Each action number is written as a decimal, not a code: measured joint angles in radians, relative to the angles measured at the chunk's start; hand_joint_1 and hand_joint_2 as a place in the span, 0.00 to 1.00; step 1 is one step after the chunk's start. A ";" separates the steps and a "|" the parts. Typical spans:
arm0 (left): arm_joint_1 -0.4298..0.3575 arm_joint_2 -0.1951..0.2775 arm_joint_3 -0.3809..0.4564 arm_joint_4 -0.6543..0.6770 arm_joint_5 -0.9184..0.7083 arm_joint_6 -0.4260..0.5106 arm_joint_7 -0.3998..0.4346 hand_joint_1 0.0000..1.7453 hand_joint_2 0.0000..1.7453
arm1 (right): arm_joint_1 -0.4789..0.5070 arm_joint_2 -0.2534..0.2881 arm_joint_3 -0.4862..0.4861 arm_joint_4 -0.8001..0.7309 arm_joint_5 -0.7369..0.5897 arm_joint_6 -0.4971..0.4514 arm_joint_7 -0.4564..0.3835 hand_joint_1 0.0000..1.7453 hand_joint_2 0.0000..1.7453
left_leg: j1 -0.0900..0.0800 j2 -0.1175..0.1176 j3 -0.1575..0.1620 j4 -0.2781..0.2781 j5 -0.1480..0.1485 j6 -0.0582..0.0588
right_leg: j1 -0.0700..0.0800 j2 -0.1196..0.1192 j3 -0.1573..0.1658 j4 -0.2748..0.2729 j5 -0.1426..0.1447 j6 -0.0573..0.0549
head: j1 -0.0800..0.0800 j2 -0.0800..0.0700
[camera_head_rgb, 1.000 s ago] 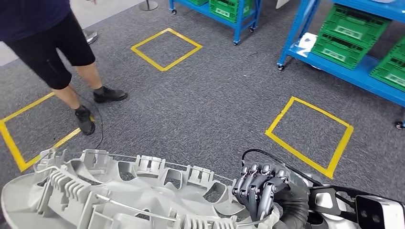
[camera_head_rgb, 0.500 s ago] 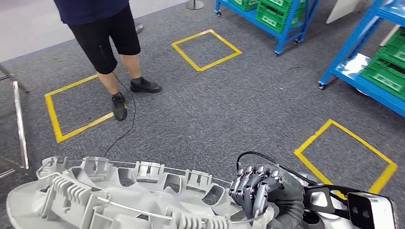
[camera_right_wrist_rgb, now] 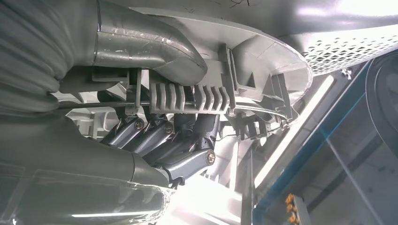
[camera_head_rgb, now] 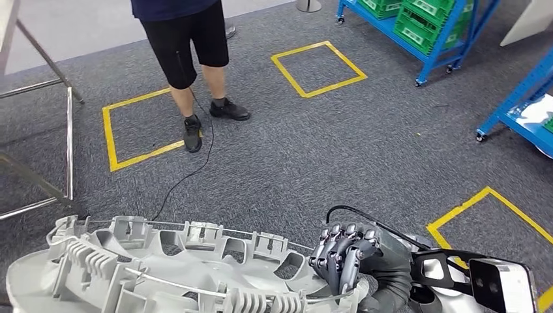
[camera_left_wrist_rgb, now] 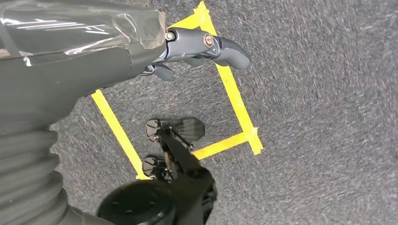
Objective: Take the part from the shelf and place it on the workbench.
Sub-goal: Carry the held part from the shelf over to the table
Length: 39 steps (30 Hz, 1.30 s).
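right hand (camera_head_rgb: 345, 261) fingers clenched round the rim of the big grey plastic wheel cover (camera_head_rgb: 163, 274), held low and near, left hand (camera_left_wrist_rgb: 197, 49) loose, grasping nothing, person (camera_head_rgb: 189, 45) standing far left on grey carpet (camera_head_rgb: 313, 150)

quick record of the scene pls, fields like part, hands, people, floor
part: large grey plastic part, carried low in front of the robot
right robot hand: fingers curled over the part's rim, holding it
left robot hand: above the carpet, holds nothing
person: standing ahead on the left
floor: grey carpet, yellow tape squares
shelves: blue shelves with green crates
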 joint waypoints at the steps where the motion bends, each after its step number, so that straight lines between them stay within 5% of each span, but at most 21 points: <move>1: -0.001 0.000 0.000 0.000 -0.001 0.000 0.000 0.00 1.00 | -0.001 0.000 0.000 0.000 0.000 -0.001 0.001 0.97 1.00 | -0.004 0.006 0.009 -0.019 0.003 0.005 | 0.002 -0.009 0.002 0.000 -0.003 0.005 | 0.001 0.000; 3: 0.000 0.001 0.001 0.000 -0.001 0.001 -0.001 0.00 1.00 | -0.002 0.000 0.002 0.000 0.000 -0.004 0.002 0.97 1.00 | -0.009 -0.017 0.010 -0.023 0.005 0.015 | 0.002 -0.028 0.006 -0.003 -0.007 0.016 | 0.003 0.000; 5: 0.003 0.001 0.001 0.000 -0.002 0.002 -0.002 0.00 1.00 | -0.004 -0.001 0.004 -0.002 0.000 -0.006 0.003 0.97 1.00 | -0.007 -0.041 0.021 -0.037 0.013 0.029 | -0.002 -0.002 -0.001 0.021 -0.024 0.020 | 0.005 0.000; 8: -0.001 0.001 0.000 0.001 -0.005 0.002 -0.004 0.00 1.00 | -0.001 -0.003 0.005 -0.004 0.001 -0.009 0.004 0.97 1.00 | -0.004 -0.080 0.028 -0.045 0.018 0.041 | -0.005 0.077 -0.086 0.195 -0.097 0.006 | 0.011 0.000; 10: -0.003 0.000 0.000 0.002 -0.009 0.002 -0.005 0.00 1.00 | 0.002 -0.005 0.006 -0.004 0.002 -0.010 0.004 0.97 1.00 | -0.007 -0.112 0.028 -0.045 0.018 0.041 | -0.005 0.090 -0.140 0.284 -0.117 0.007 | 0.012 0.000; 11: -0.002 0.000 0.000 0.003 -0.010 0.002 -0.004 0.00 1.00 | 0.003 -0.005 0.007 -0.004 0.002 -0.010 0.004 0.97 1.00 | -0.007 -0.128 0.028 -0.044 0.017 0.041 | -0.005 0.092 -0.141 0.272 -0.102 0.014 | 0.012 0.000; 14: -0.002 0.000 0.000 0.004 -0.009 0.004 0.002 0.00 1.00 | 0.003 -0.007 0.008 -0.005 0.003 -0.010 0.006 0.97 1.00 | -0.008 -0.174 0.026 -0.034 0.012 0.033 | -0.009 0.129 -0.064 0.078 -0.010 0.032 | 0.013 0.000; 16: 0.000 0.000 0.000 0.005 -0.005 0.006 0.007 0.00 1.00 | 0.002 -0.007 0.009 -0.006 0.003 -0.010 0.005 0.97 1.00 | -0.010 -0.195 0.019 -0.027 0.009 0.024 | -0.008 0.150 -0.035 0.015 0.017 0.023 | 0.013 0.000; 18: 0.003 0.000 0.001 0.005 -0.002 0.008 0.009 0.00 1.00 | 0.002 -0.007 0.010 -0.007 0.003 -0.010 0.004 0.97 1.00 | -0.007 -0.208 0.013 -0.025 0.008 0.017 | -0.007 0.137 -0.033 0.017 0.019 0.010 | 0.012 0.000; 19: 0.006 0.000 0.001 0.005 -0.002 0.008 0.009 0.00 1.00 | 0.001 -0.007 0.011 -0.007 0.003 -0.010 0.005 0.97 1.00 | -0.007 -0.198 0.009 -0.020 0.005 0.013 | -0.008 0.128 -0.031 0.016 0.019 0.005 | 0.012 0.000; 21: 0.006 0.000 0.001 0.005 -0.003 0.010 0.009 0.00 1.00 | 0.001 -0.008 0.012 -0.007 0.003 -0.010 0.005 0.97 1.00 | -0.009 -0.142 -0.016 0.035 -0.027 0.007 | -0.009 0.107 -0.025 0.014 0.017 -0.008 | 0.007 0.000; 23: 0.003 0.000 0.000 0.005 -0.004 0.010 0.008 0.00 1.00 | 0.002 -0.008 0.013 -0.007 0.003 -0.010 0.004 0.97 1.00 | -0.009 -0.084 -0.082 0.168 -0.089 0.002 | -0.002 0.085 -0.023 0.014 0.013 -0.017 | 0.002 0.000; 25: 0.002 -0.001 0.000 0.006 -0.006 0.011 0.008 0.00 1.00 | 0.003 -0.008 0.014 -0.006 0.003 -0.010 0.004 0.97 1.00 | -0.006 -0.071 -0.142 0.278 -0.122 0.001 | 0.005 0.059 -0.023 0.014 0.010 -0.021 | 0.003 0.000; 26: 0.003 -0.001 0.000 0.006 -0.007 0.011 0.008 0.00 1.00 | 0.003 -0.009 0.015 -0.006 0.004 -0.010 0.004 0.97 1.00 | -0.005 -0.069 -0.144 0.277 -0.111 0.003 | 0.007 0.046 -0.022 0.014 0.008 -0.023 | 0.002 0.000; 28: 0.003 -0.001 0.000 0.006 -0.008 0.011 0.008 0.00 1.00 | 0.002 -0.009 0.015 -0.006 0.004 -0.010 0.004 0.97 1.00 | -0.008 -0.051 -0.084 0.159 -0.049 0.011 | 0.013 0.023 -0.018 0.014 0.005 -0.024 | 0.002 0.000; 30: 0.002 0.001 0.000 0.006 -0.008 0.011 0.007 0.00 1.00 | 0.002 -0.009 0.015 -0.006 0.004 -0.010 0.004 0.97 1.00 | -0.018 -0.007 -0.015 0.032 -0.009 0.023 | 0.018 0.004 -0.012 0.013 0.000 -0.021 | 0.004 0.000; 32: 0.002 0.002 0.000 0.006 -0.009 0.010 0.005 0.00 1.00 | 0.001 -0.008 0.017 -0.006 0.002 -0.010 0.005 0.97 1.00 | -0.027 0.012 0.003 -0.006 -0.006 0.033 | 0.019 -0.013 -0.009 0.011 -0.003 -0.013 | 0.005 0.000; 34: 0.004 0.002 0.000 0.006 -0.012 0.008 0.001 0.00 1.00 | 0.000 -0.007 0.019 -0.006 -0.009 -0.010 0.008 0.97 1.00 | -0.027 -0.006 0.010 -0.019 0.002 0.040 | 0.018 -0.023 -0.005 0.010 -0.006 -0.003 | 0.004 0.000; 36: 0.004 0.002 0.000 0.006 -0.013 0.006 -0.003 0.00 1.00 | 0.000 -0.008 0.021 -0.006 -0.032 -0.009 0.016 0.97 1.00 | -0.020 -0.024 0.026 -0.040 0.014 0.050 | 0.015 0.017 -0.020 0.048 -0.028 0.000 | 0.007 0.000; 39: 0.000 0.002 0.000 0.006 -0.014 0.004 -0.006 0.00 1.00 | 0.004 -0.010 0.023 -0.005 -0.053 -0.004 0.022 0.97 1.00 | -0.018 -0.051 0.033 -0.049 0.021 0.056 | 0.007 0.086 -0.116 0.238 -0.101 -0.002 | 0.011 0.000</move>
